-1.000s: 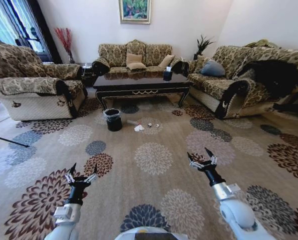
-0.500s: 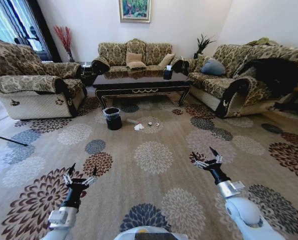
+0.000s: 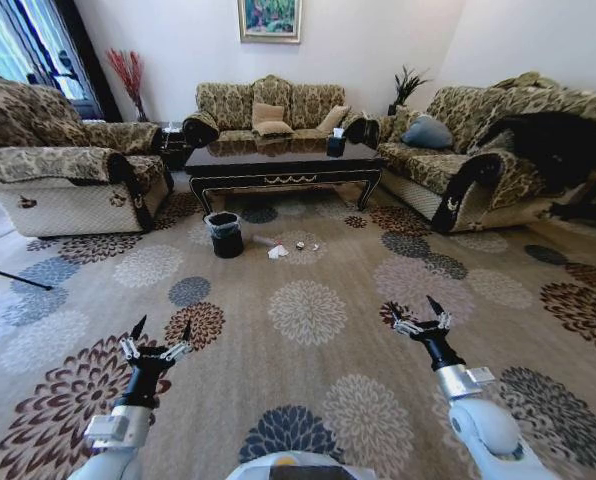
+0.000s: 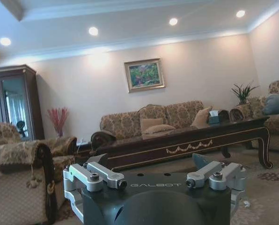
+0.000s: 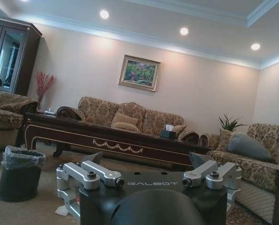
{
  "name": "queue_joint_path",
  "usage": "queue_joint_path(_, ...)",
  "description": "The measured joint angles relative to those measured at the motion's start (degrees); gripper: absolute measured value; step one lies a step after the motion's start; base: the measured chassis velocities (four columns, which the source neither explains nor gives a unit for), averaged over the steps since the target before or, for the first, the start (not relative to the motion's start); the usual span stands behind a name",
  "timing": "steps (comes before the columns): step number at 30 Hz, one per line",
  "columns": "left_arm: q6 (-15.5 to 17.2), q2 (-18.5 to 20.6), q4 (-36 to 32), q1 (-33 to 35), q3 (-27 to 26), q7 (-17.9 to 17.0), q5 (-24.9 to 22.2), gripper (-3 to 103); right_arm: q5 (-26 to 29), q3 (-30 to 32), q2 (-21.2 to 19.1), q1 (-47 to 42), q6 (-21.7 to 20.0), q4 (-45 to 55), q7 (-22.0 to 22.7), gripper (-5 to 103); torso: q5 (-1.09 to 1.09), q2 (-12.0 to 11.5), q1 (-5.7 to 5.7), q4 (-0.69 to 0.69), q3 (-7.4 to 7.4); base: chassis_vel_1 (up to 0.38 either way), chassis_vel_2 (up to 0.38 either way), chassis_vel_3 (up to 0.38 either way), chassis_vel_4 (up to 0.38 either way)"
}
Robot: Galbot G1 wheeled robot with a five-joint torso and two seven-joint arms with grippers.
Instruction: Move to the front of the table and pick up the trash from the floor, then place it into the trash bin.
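With both the left claw and right claw spread wide and empty, the robot faces the glossy dark-wood table; the white crumpled trash lies far ahead beside the black bag-lined trash bin, so a straight, centred approach looks best.

A living room with pale cream walls and a beige carpet patterned with large round floral medallions. A patterned brocade three-seat sofa stands against the far wall under a framed landscape painting. A matching armchair sits at the left, another sofa at the right with a blue cushion. Red dried stems and a green plant flank the far sofa. Recessed ceiling spotlights glow above a dark glass-fronted cabinet.
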Motion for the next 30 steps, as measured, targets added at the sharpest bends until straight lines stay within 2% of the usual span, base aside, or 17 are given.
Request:
queue_joint_path(3,-0.18,1.6,2.53,-1.15,-0.65,0.08,0.01,100,0.01,0.46,-0.84,0.22,0.0,-0.45,0.02,100,0.0,-0.57,-0.19,0.0,-0.39,0.0,0.0,0.0,0.0)
queue_joint_path(5,-0.87,3.38,7.81,-3.18,-1.5,-0.06,-0.23,100,0.09,0.66,-1.73,0.55,0.01,-0.87,0.17,100,-0.02,-1.32,-0.41,-0.01,-0.89,0.0,0.0,0.0,0.0)
queue_joint_path(9,-1.24,4.18,11.5,-4.42,-2.39,-0.16,-1.38,100,0.05,0.75,-2.29,0.87,0.12,-1.63,0.25,100,-0.02,-2.07,-0.6,0.0,-1.45,0.0,0.0,0.0,0.0)
queue_joint_path(16,-1.36,5.59,12.42,-4.52,-3.27,-0.21,-3.35,100,0.08,0.89,-2.58,0.95,0.19,-2.27,0.69,100,0.0,-3.5,-0.91,0.0,-2.57,0.0,0.0,0.0,0.0)
queue_joint_path(25,-0.86,0.86,8.04,-3.91,0.42,-0.79,-0.79,100,3.7,-1.19,-0.58,-0.58,0.88,-0.06,1.91,100,-0.01,-5.48,-1.33,0.01,-4.14,0.0,0.0,0.0,0.0)
queue_joint_path(30,-1.21,0.16,8.72,-4.48,0.59,-1.18,-0.11,100,2.0,-1.85,0.63,-1.31,1.12,0.24,1.92,100,-0.01,-6.62,-1.58,0.0,-5.04,0.0,0.0,0.0,0.0)
